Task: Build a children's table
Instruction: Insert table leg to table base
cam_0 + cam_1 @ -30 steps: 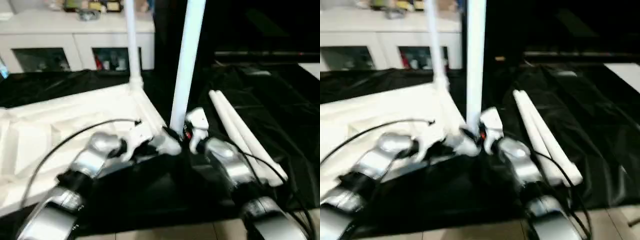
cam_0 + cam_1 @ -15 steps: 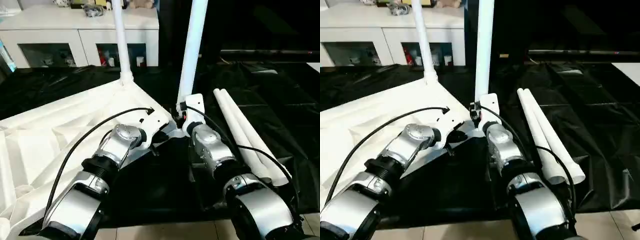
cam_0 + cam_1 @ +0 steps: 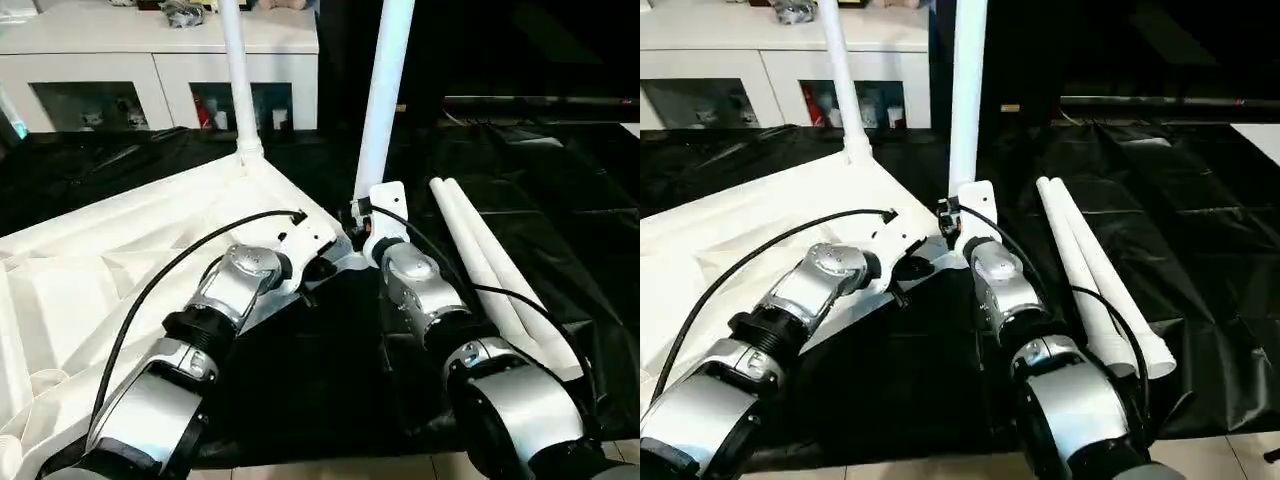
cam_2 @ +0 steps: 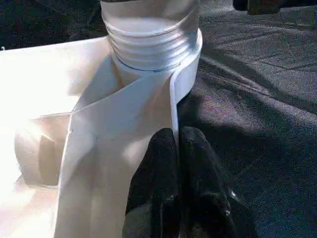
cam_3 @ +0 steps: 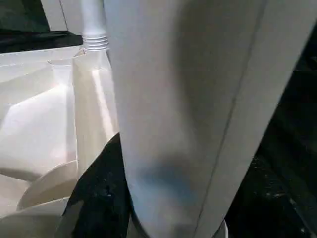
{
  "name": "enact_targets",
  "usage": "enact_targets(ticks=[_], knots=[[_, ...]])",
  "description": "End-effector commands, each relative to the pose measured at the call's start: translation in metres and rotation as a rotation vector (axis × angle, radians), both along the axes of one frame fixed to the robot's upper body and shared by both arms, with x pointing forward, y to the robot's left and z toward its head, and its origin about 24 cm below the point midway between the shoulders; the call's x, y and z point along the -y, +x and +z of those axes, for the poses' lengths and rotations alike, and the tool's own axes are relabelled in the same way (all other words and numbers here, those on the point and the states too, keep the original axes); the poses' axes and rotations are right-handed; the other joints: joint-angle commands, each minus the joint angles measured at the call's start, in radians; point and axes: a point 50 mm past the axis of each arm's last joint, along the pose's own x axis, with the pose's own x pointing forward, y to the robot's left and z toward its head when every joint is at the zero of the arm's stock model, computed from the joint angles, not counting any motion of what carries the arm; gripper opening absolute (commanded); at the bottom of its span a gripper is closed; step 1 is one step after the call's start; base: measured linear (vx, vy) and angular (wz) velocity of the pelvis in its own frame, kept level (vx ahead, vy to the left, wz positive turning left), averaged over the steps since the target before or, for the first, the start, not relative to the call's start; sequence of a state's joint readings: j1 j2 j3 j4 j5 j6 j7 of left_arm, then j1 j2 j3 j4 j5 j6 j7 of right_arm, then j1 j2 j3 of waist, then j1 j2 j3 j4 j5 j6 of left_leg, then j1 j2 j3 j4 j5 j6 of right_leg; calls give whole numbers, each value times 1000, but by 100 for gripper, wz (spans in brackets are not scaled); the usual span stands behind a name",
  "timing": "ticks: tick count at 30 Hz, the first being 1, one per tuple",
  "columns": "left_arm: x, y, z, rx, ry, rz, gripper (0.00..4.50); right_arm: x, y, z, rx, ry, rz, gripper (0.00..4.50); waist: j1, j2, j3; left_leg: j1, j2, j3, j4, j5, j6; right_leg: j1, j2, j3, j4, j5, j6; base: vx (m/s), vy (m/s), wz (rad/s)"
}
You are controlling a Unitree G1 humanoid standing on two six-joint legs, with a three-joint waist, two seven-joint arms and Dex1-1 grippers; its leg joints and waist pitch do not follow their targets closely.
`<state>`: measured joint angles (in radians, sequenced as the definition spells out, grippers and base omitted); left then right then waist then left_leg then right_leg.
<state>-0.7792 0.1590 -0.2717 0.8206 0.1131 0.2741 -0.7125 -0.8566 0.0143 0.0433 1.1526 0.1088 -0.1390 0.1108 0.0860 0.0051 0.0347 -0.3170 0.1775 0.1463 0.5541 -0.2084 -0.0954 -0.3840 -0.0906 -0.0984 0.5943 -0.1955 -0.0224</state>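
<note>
Across the left half of the left eye view lies the tabletop (image 3: pixel 120 270), underside up on the black-draped table (image 3: pixel 560 200), its ribs showing. One leg (image 3: pixel 236 80) stands upright in the far corner socket, upper centre-left. A second leg (image 3: pixel 383 100) stands upright at centre, at the near corner, with the right gripper (image 3: pixel 362 215) at its base. Two loose legs (image 3: pixel 490 270) lie side by side on the cloth at right, touching each other. The left gripper (image 3: pixel 318 262) rests at the tabletop's edge just beside that near corner. A white cabinet (image 3: pixel 150 70) runs along the upper left. Compared with a second ago, both silver forearms reach further up the frame and the view has tilted, so the scene sits differently; the legs and tabletop keep their places relative to one another.

Turning to the left wrist view, the left gripper's fingers (image 4: pixel 163 188) are pressed together, their tips against the thin white rim of the tabletop below the threaded end of a leg seated in its socket (image 4: pixel 151 54).

Closer in, the right wrist view has the held leg (image 5: pixel 198 109) across most of the frame, with one black finger (image 5: pixel 101 193) of the right gripper against its side: the jaws are clamped on this leg. Beyond it stands the other upright leg.
</note>
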Motion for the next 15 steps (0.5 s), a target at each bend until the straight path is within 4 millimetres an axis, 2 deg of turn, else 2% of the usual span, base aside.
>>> enact_targets(ticks=[1,3,4,6,9,10,11,13,15], knots=[[-6,-2,-5,-24,31,-16,0,14,-18,-42,-199,-26,-37,265,-1,8,-34,-24,46,-5,-78,-285,28,37,-72,63,-90,-343,-163,0,0,0],[-8,-2,-5,-20,31,-20,0,12,-16,-37,-179,-6,-16,270,-1,8,-35,-23,47,-5,-77,-283,27,36,-74,64,-91,-345,-166,0,0,0],[-8,-2,-5,-19,32,-21,0,11,-15,-36,-171,-3,-11,281,0,8,-39,-24,48,-4,-76,-257,29,38,-73,64,-86,-305,-175,0,0,0],[-9,-1,-4,-12,31,-27,0,10,-13,-31,-149,7,10,312,0,10,-38,-25,48,-2,-75,-237,36,39,-71,63,-81,-264,-187,0,0,0],[-11,-2,-3,-1,27,-44,0,8,-9,-22,-105,28,53,326,0,9,-41,-28,47,-1,-70,-205,45,43,-72,63,-78,-227,-202,0,0,0],[-12,-2,-2,1,24,-47,0,8,-8,-20,-94,27,61,351,1,7,-50,-31,47,0,-64,-157,53,48,-73,63,-67,-163,-215,0,0,0],[-12,-2,-2,10,24,-59,0,8,-7,-17,-81,28,72,356,2,9,-53,-38,46,1,-56,-83,70,49,-70,61,-54,-61,-233,0,0,0],[-13,-3,-1,16,23,-70,0,9,-6,-14,-65,34,84,371,1,9,-51,-39,44,5,-50,-45,97,46,-67,58,-49,10,-257,0,0,0],[-14,-4,0,28,17,-97,0,9,-5,-10,-48,47,120,394,1,10,-53,-38,45,5,-47,-35,115,48,-68,57,-47,33,-270,0,0,0]])
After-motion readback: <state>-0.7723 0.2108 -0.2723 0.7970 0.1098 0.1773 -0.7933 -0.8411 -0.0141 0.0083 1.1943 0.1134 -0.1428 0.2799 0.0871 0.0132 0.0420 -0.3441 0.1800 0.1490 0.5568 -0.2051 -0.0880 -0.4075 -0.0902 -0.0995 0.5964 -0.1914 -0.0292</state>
